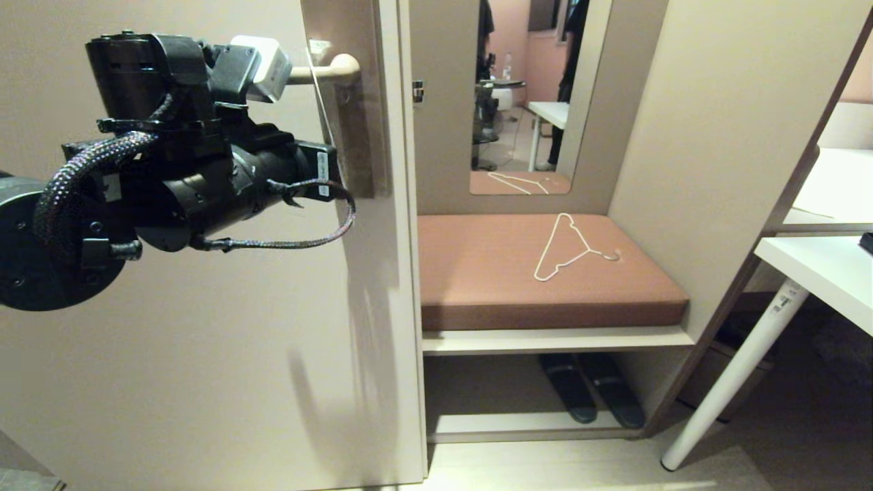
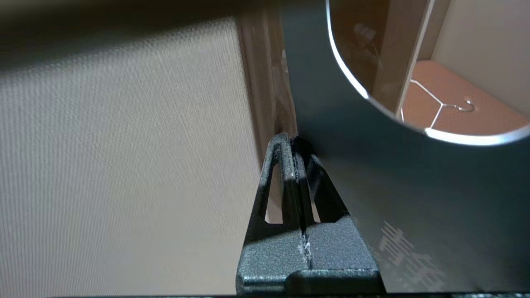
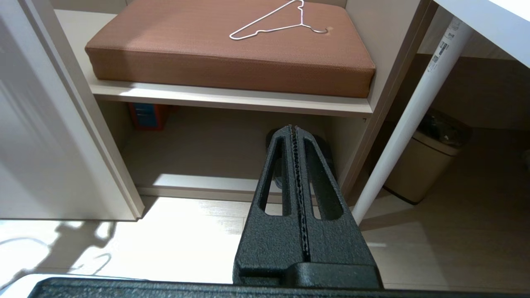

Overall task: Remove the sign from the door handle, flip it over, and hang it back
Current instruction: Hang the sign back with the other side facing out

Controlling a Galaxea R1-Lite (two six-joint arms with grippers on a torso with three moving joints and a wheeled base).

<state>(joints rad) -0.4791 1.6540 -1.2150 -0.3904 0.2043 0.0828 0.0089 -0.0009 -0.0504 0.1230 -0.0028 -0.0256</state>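
The sign (image 2: 414, 186) shows its dark teal-blue side with pale lettering and a large oval hole. My left gripper (image 2: 295, 142) is shut on the sign's edge, close to the beige door. In the head view the sign (image 1: 320, 95) appears only edge-on, as a thin slanted line crossing the cream door handle (image 1: 331, 68) on its brownish plate (image 1: 354, 136). I cannot tell whether the hole is round the lever. The left arm's black wrist hides the fingers there. My right gripper (image 3: 295, 129) is shut on nothing, parked low and pointing forward.
The door's edge (image 1: 402, 273) stands beside an alcove with a brown bench cushion (image 1: 491, 273). A white wire hanger (image 1: 566, 249) lies on it. Dark slippers (image 1: 590, 395) sit under the bench. A white table leg (image 1: 736, 368) and a bin (image 3: 422, 165) are to the right.
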